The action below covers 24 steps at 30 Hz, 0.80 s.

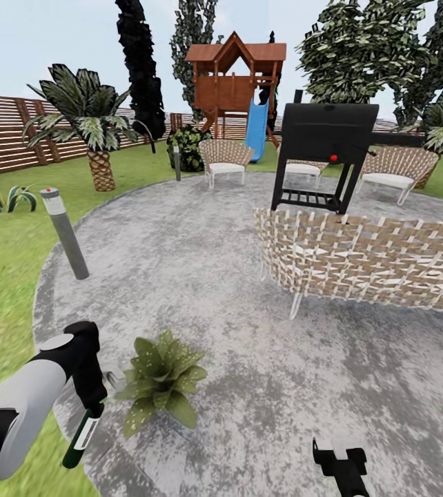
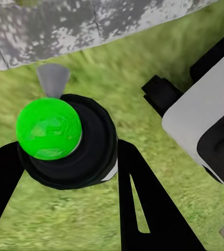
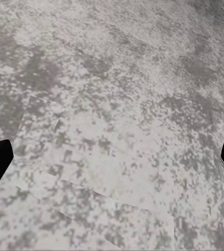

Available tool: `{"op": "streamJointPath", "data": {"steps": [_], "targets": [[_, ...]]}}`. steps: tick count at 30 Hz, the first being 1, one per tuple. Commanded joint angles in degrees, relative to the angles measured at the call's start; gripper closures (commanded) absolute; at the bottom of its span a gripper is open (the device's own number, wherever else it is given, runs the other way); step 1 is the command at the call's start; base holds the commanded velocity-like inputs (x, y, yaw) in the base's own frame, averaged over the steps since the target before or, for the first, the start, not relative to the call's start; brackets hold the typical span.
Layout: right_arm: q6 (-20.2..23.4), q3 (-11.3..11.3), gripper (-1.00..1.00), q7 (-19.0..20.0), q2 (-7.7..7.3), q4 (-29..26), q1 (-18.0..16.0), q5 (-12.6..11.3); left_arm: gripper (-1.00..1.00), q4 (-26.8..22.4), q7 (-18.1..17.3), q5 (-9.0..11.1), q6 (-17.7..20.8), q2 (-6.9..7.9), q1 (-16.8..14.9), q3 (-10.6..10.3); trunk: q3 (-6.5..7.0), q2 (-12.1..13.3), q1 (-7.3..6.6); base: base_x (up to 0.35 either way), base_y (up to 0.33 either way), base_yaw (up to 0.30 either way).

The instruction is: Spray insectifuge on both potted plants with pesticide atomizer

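The left arm (image 1: pixel 21 400) is a smooth pale grey tube with a black cuff near the body and a glossy black wrist joint capped by a grey disc. The right hand (image 1: pixel 342 464) is matt black, with 2 blunt fingers.

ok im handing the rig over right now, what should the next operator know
Left gripper: shut on the atomizer, held low beside the plant at the patio edge.
Right gripper: fingers spread, nothing between them, over bare patio.
Done: atomizer picked up and brought to one plant.
Left: whether this plant is sprayed can't be told from here; the second plant has yet to be found and sprayed.
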Motion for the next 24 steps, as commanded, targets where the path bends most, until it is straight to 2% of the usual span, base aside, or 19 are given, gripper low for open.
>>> {"op": "streamJointPath", "data": {"steps": [1, 3, 7, 9, 14, 20, 24], "targets": [[-0.1, -0.3, -1.0, -0.3, -0.02, 0.1, 0.0, 0.6, 1.0, -0.1, -0.5, -0.3, 0.6, 0.01, -0.1, -0.2, -0.05, 0.0, 0.01, 0.229, -0.163, 0.001], [-0.1, -0.3, -1.0, -0.3, -0.08, 0.1, 0.0, 0.6, 1.0, -0.1, -0.5, -0.5, 0.4, -0.04, -0.1, -0.2, -0.05, 0.0, 0.01, 0.232, -0.166, 0.0], [-0.1, -0.3, -1.0, -0.3, -0.07, 0.1, 0.0, 0.6, 1.0, -1.1, -0.5, -4.8, 0.4, -0.03, -0.1, -0.2, -0.05, 0.0, 0.01, 0.235, -0.169, 0.0], [-0.1, -0.3, -1.0, -0.4, -0.06, 0.1, 0.0, 0.6, 1.0, -1.3, -0.5, -5.7, 0.2, -0.06, 0.0, -0.1, -0.05, 0.0, 0.01, 0.235, -0.173, 0.0], [-0.1, -0.3, -1.0, -0.4, -0.02, 0.1, 0.0, 0.6, 1.0, -1.3, -0.5, -6.1, 0.2, -0.39, 0.0, -0.1, -0.05, 0.0, 0.01, 0.219, -0.192, 0.157], [-0.1, -0.3, -1.0, -0.4, -0.02, 0.1, 0.0, 0.6, 1.0, -1.3, -0.5, -6.2, 0.1, -1.0, -0.1, -0.2, -0.05, 0.0, 0.01, 0.03, -0.265, 0.27], [-0.1, -0.3, -1.0, -0.4, -0.02, 0.1, 0.0, 0.6, 1.0, -1.3, -0.5, -6.2, 0.1, -1.19, -0.1, -0.2, -0.05, 0.0, 0.01, 0.101, -0.261, 0.091]]}}
